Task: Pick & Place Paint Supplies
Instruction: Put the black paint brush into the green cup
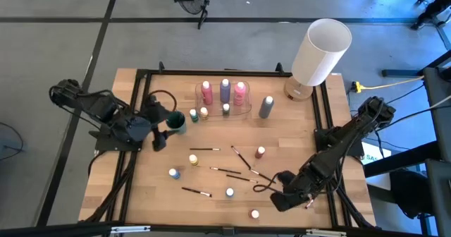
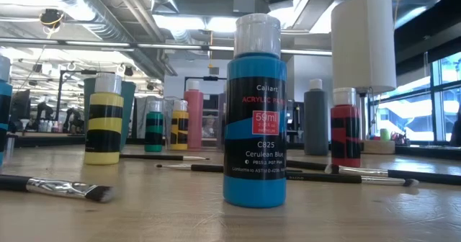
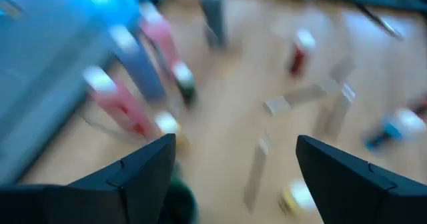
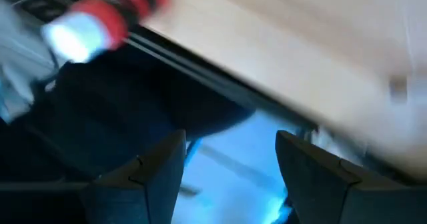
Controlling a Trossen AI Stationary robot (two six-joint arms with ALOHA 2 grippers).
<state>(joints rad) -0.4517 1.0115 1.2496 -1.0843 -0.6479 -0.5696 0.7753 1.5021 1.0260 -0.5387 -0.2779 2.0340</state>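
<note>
Several small paint bottles stand on the wooden table: yellow [image 1: 193,159], blue [image 1: 173,173], red [image 1: 261,152] and another red [image 1: 254,214] by the near edge. Thin brushes [image 1: 225,171] lie flat among them. Taller pink [image 1: 206,91] and purple [image 1: 225,89] bottles stand in a clear tray [image 1: 246,110], with a grey bottle [image 1: 266,106] beside it. My left gripper [image 1: 161,130] hangs open above the table's left side, nothing between its fingers [image 3: 147,164]. My right gripper [image 1: 278,197] stands open near the front edge, close to the near red bottle [image 4: 100,21], and holds nothing.
A big white cylindrical lamp [image 1: 320,50] stands at the far right corner. A dark teal cup [image 1: 176,120] sits close to my left gripper. In the low view a blue bottle [image 2: 254,112] stands nearest, and a brush [image 2: 57,188] lies at the front left.
</note>
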